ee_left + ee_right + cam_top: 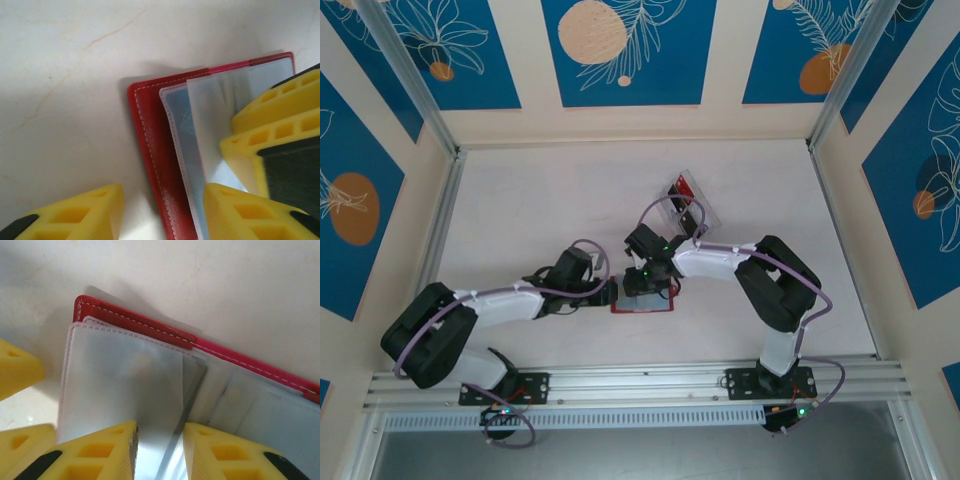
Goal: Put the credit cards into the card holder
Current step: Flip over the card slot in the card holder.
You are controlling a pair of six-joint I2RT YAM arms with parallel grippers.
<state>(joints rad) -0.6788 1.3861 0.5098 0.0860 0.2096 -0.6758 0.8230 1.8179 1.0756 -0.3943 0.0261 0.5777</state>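
While the red card holder (643, 303) lies open on the tabletop (520, 200) between the two arms, both are right on top of it. The left gripper (160, 217) has its fingers (75, 217) spread wide: one over bare tabletop, the other over the clear sleeves (125, 370). They straddle the stitched edge and grip nothing. The right gripper (160, 450) hovers over the sleeves with its fingers set close. A thin grey strip runs up between them, either a card edge-on or just a sleeve's fold. I can't tell which, so I can't say whether they are clamped on anything. This looks like the pocket-loading step. The next move calls for the left to pin the cover flat while a card slides level into a sleeve's mouth. Far back, a red card (682, 188) sits in a clear tray (705, 212), and the rest of the tray's contents are too small to read. From above, the arms cover much of the holder.
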